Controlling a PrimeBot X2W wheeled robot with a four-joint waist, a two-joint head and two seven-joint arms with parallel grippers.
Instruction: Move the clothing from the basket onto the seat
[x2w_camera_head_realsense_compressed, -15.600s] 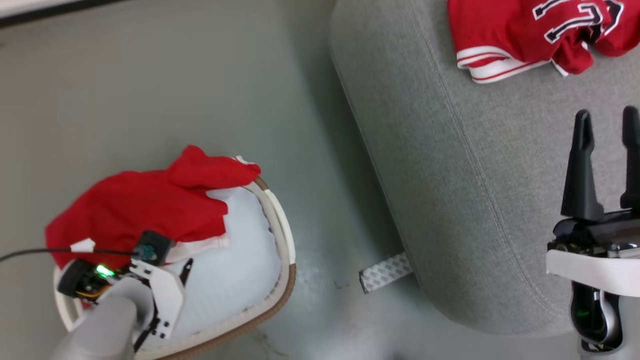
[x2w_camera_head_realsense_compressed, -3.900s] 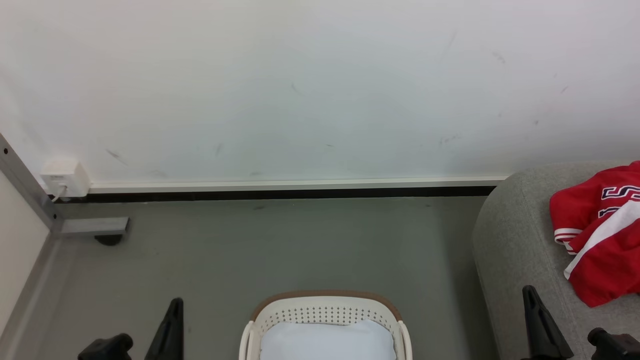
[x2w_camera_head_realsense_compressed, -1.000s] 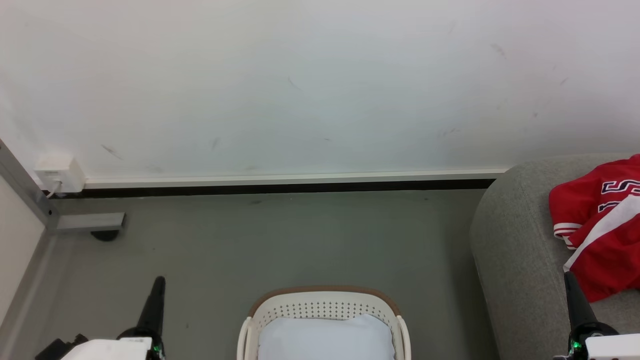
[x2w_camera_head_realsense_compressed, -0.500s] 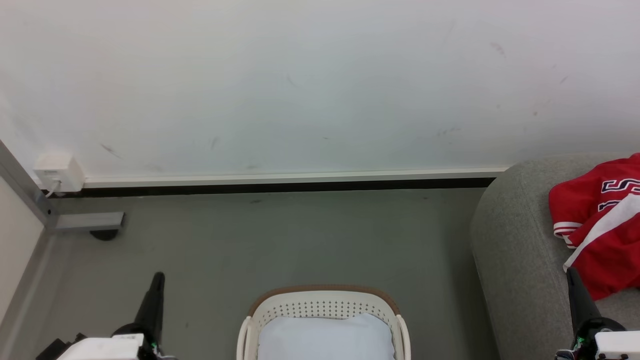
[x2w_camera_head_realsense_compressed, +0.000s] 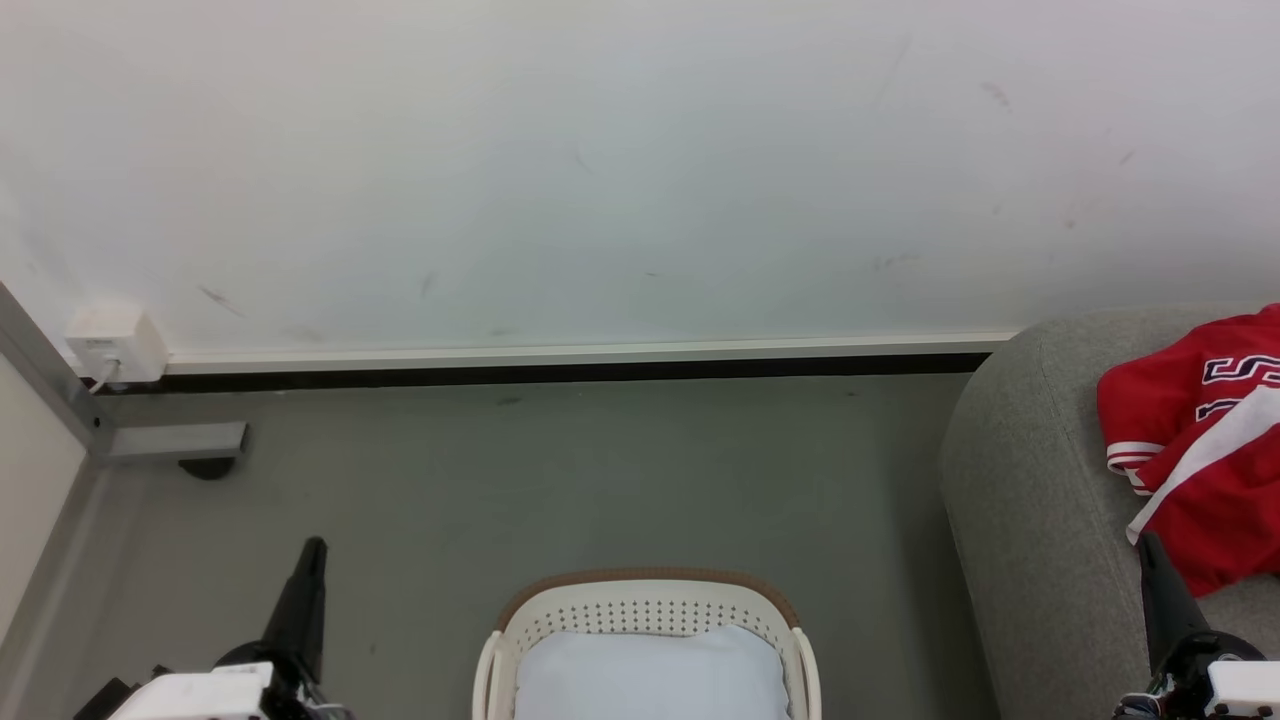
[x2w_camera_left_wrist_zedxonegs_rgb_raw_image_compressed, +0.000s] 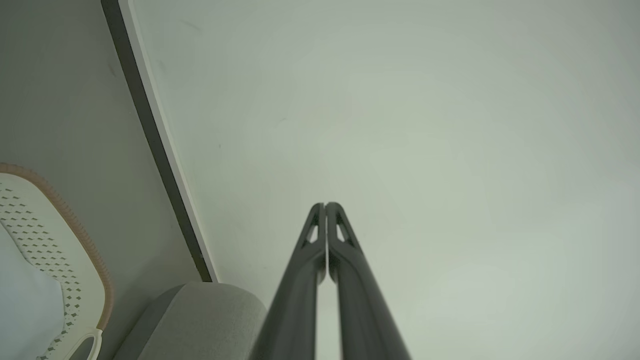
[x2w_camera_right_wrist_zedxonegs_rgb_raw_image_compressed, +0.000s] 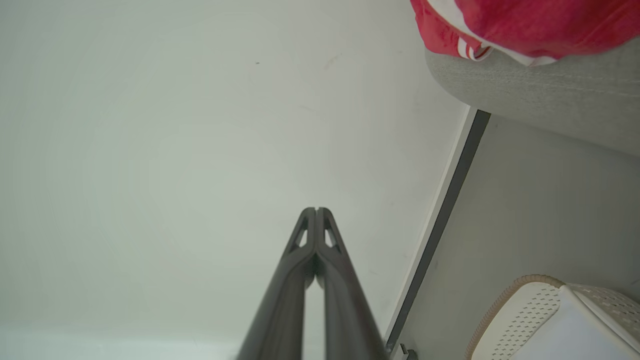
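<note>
We held our left gripper (x2w_camera_left_wrist_zedxonegs_rgb_raw_image_compressed: 325, 205) clenched, its two dark fingers pressed together tip to tip with nothing between them, pointing at the white wall (x2w_camera_head_realsense_compressed: 600, 150). Our right gripper (x2w_camera_right_wrist_zedxonegs_rgb_raw_image_compressed: 316, 210) was clenched the same way on nothing and also aimed at the wall. In the head view the left one rose from the lower left corner over the grey floor (x2w_camera_head_realsense_compressed: 560, 470). The right one rose from the lower right corner, over the seat (x2w_camera_head_realsense_compressed: 1030, 520), its tip just below the clothing (x2w_camera_head_realsense_compressed: 1205, 470). The clothing, red with a broad white stripe and dark lettering, lay bunched on the seat, partly cut off by the right edge. The basket (x2w_camera_head_realsense_compressed: 650, 610) stood on the floor at the bottom centre, between the two grippers and apart from both. A pale pad (x2w_camera_head_realsense_compressed: 650, 675) lay inside it. A small white box (x2w_camera_head_realsense_compressed: 115, 342) sat low on the wall at the left.
</note>
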